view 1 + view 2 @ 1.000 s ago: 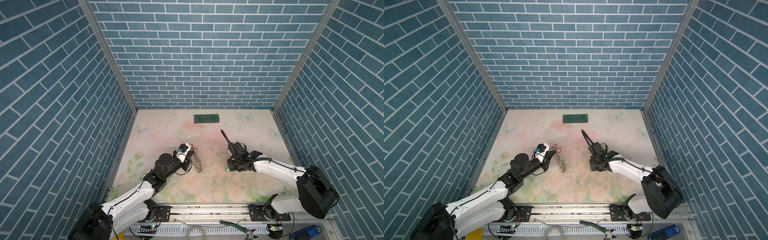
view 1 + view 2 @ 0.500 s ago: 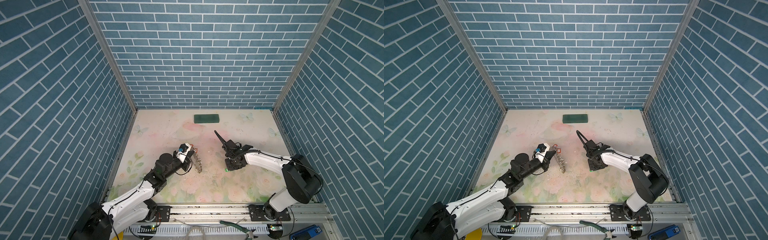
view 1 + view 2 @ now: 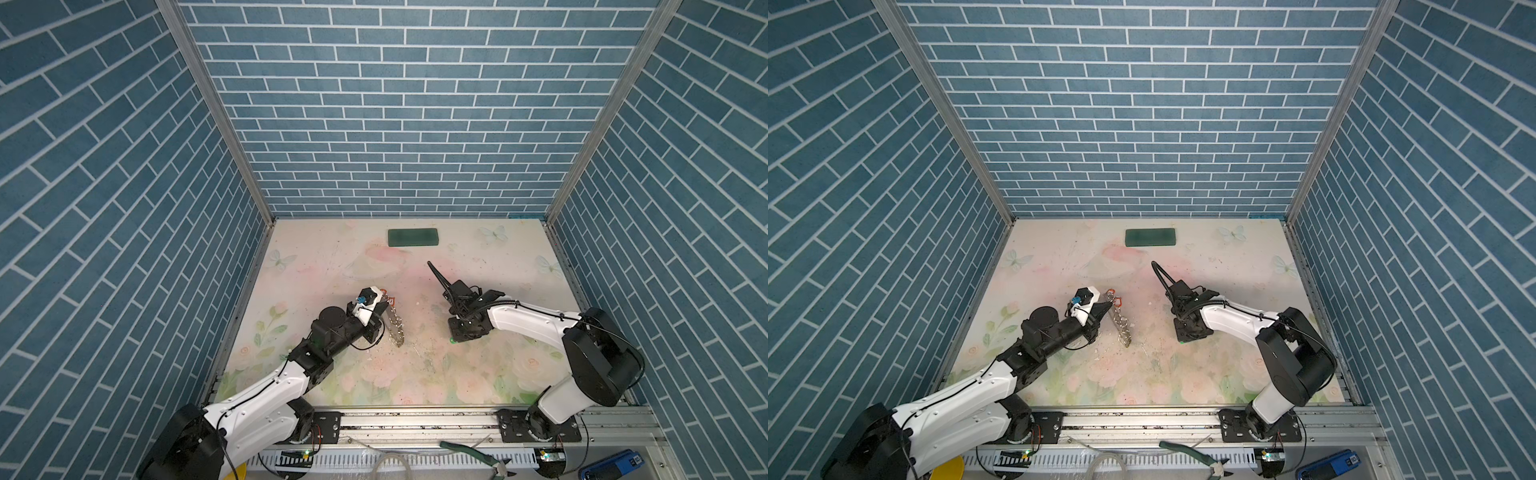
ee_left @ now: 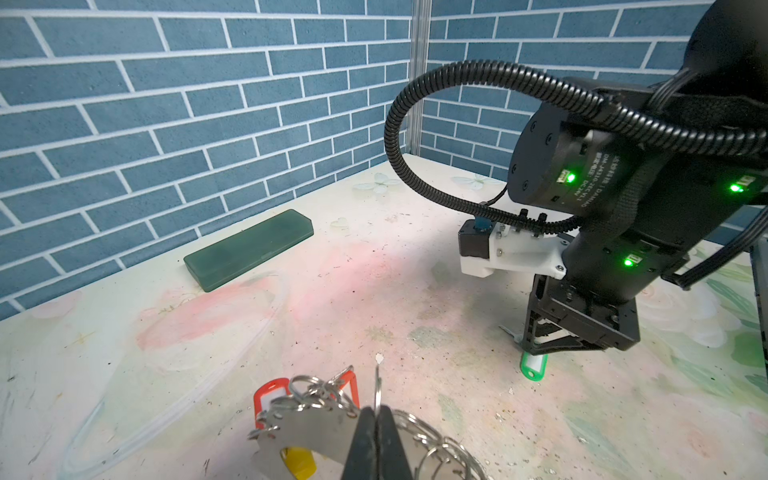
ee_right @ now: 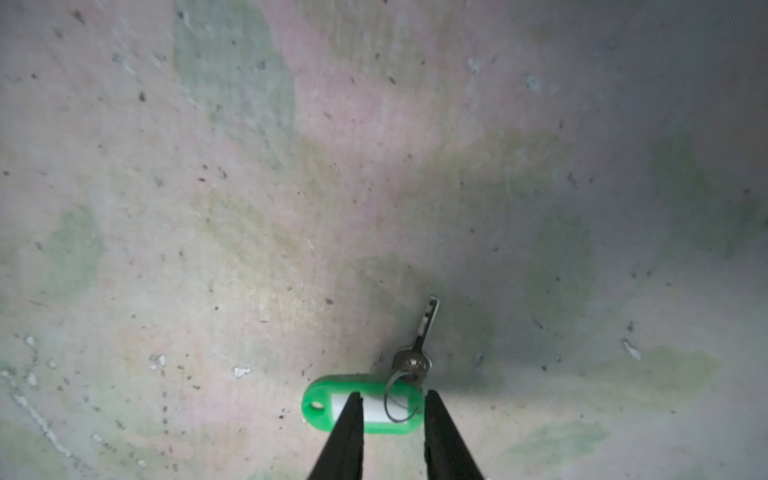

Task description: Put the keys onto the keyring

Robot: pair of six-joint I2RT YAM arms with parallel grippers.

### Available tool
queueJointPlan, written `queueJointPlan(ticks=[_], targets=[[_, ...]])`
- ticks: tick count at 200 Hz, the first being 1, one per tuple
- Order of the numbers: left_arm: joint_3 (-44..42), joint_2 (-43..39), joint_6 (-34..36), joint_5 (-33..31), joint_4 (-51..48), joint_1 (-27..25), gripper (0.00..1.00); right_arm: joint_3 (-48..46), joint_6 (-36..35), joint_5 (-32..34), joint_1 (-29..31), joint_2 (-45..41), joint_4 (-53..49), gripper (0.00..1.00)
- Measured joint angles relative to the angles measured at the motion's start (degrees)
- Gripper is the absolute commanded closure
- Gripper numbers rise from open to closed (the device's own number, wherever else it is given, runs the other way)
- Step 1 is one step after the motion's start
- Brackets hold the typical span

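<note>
1. At the left, the left hand (image 4: 376,419) has its jaws pressed together on one thin split ring of the keyring (image 4: 307,432) and holds it well above the worktop (image 3: 332,257). Two red tags (image 4: 270,399) and a yellow tag (image 4: 297,457) hang on the keyring already.
2. In the middle there is only bare worktop, and the two hands are well apart.
3. At the right, the right hand (image 5: 392,399) points down with its jaws a little spread, directly above the green-tagged key (image 5: 361,405). This key lies flat on the worktop. One finger covers the white label and the other stands at the tag's end, beside its small ring. I cannot tell whether they touch it.
4. The tag's long axis runs from one finger toward the other, and the metal blade sticks out sideways from the tag's end. I judge that closing now would squeeze the tag along its length, so it could slip. The right hand is clearly the nearer one.
</note>
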Motion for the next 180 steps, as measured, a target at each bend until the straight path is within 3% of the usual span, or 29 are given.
queueJointPlan(ticks=[82, 180], targets=[[0.0, 0.0, 0.0, 0.0, -0.2, 0.0, 1.0, 0.0, 1.0, -0.1, 0.0, 1.7, 0.2, 0.84], [0.0, 0.7, 0.0, 0.1, -0.2, 0.0, 1.0, 0.0, 1.0, 4.4, -0.1, 1.9, -1.8, 0.89]])
